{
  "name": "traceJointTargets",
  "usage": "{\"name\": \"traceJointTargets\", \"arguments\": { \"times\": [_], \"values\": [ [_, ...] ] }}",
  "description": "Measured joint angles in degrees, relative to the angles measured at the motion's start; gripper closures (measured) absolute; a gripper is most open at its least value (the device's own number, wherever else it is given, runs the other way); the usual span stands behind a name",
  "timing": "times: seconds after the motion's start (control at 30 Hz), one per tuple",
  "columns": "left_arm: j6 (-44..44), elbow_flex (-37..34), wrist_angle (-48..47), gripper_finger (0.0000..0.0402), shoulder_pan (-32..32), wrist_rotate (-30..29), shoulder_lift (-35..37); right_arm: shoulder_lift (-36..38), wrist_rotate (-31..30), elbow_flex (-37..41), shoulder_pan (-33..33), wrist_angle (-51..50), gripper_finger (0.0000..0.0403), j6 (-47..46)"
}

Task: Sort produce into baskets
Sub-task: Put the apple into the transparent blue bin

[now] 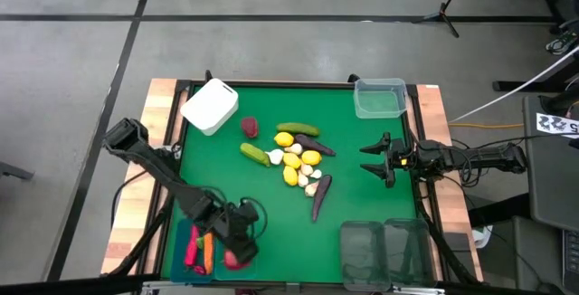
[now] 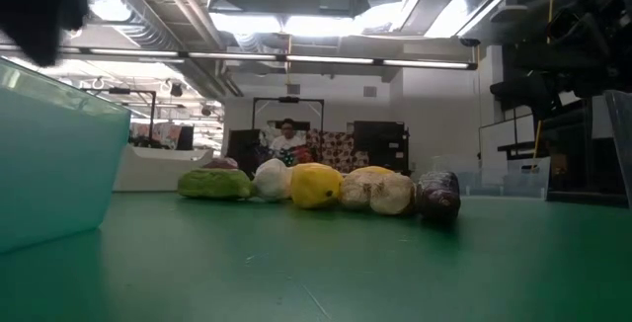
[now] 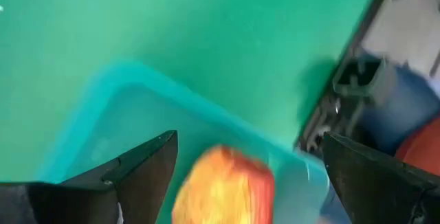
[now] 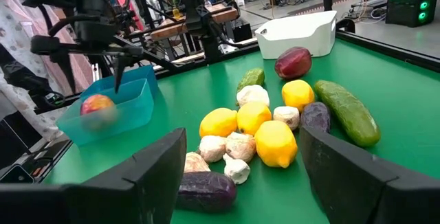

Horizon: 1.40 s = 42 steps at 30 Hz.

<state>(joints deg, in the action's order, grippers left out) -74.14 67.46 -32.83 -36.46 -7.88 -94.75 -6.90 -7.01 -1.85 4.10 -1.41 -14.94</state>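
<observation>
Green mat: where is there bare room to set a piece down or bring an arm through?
Free: the strip between the white box and clear tub, and the near mat between the teal bins and dark bins. Crowded: the produce pile at centre, with the open right gripper beside it. The open left gripper hangs over a teal bin.

The apple (image 3: 223,186) in the teal bin (image 3: 130,107) is just a blur cut off at the frame edge, and the left arm mostly hides that bin from above.
</observation>
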Motion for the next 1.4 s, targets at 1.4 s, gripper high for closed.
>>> {"name": "traceJointTargets", "arguments": {
  "times": [1.4],
  "values": [
    [5.3,-6.0,-13.1,0.0052,50.4,-20.2,-0.3,0.0,0.6,0.0,0.0,-0.2,0.0123,0.1]
  ]
}}
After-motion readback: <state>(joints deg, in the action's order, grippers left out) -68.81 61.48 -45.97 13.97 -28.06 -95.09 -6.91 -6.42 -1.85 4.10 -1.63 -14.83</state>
